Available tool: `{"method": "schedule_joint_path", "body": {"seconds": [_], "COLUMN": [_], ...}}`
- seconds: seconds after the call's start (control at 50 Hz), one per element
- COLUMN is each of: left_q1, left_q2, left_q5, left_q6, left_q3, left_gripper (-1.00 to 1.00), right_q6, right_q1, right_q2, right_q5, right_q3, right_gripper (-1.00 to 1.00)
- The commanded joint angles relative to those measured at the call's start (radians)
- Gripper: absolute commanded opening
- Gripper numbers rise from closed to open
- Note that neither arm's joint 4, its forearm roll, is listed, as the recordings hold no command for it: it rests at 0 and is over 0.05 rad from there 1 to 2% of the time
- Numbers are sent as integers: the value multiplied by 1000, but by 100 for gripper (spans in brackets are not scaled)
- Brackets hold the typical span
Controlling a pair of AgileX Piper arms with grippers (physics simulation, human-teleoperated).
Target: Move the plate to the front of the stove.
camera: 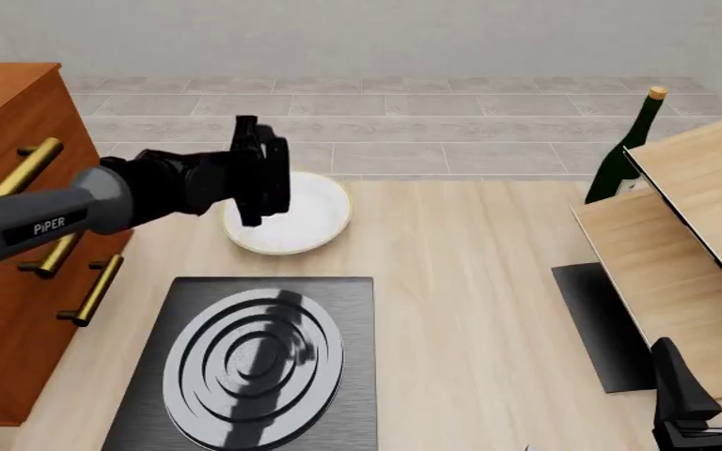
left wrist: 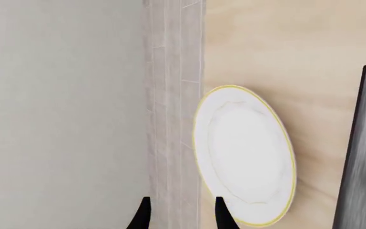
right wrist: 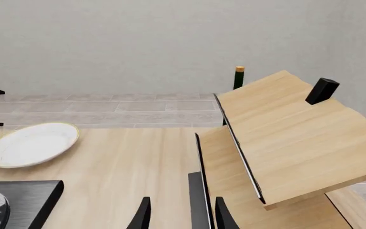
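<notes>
We are looking at the plate lying flat on the tabletop near its far edge, toward the left side. It is sitting just beyond the far edge of the stove, apart from it, with a strip of bare wood between the two. The stove is lying by the near left part of the tabletop, its ringed burner facing up.

Our left gripper is hovering over the plate's left part, above it and not touching it. In the left wrist view the two fingertips are standing apart with nothing between them, so this pincer is open and empty; the plate is showing just past them, beside the tabletop's far edge.

Our right gripper is waiting at the near right corner, well apart from the plate. Its fingers are also spread with nothing held. Next to it a tilted wooden rack is taking up the right side, with a black mat under its left edge and a green bottle standing behind it at the far right.
</notes>
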Motion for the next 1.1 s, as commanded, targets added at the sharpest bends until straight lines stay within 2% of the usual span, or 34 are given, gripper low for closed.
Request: {"method": "schedule_joint_path", "body": {"seconds": [0.02, 0.9, 1.1], "left_q1": [-19, -135, -168], "left_q2": [-24, -107, -133], "left_q5": [0, -34, -61], "left_q6": [-9, -45, -41], "left_q3": [-8, 46, 87], "left_gripper": [100, 100, 100], "right_q6": [0, 0, 0], "right_q1": [0, 0, 0], "right_q2": [-1, -1, 0], "right_q5": [0, 0, 0], "right_q3": [0, 0, 0], "right_gripper": [100, 100, 100]}}
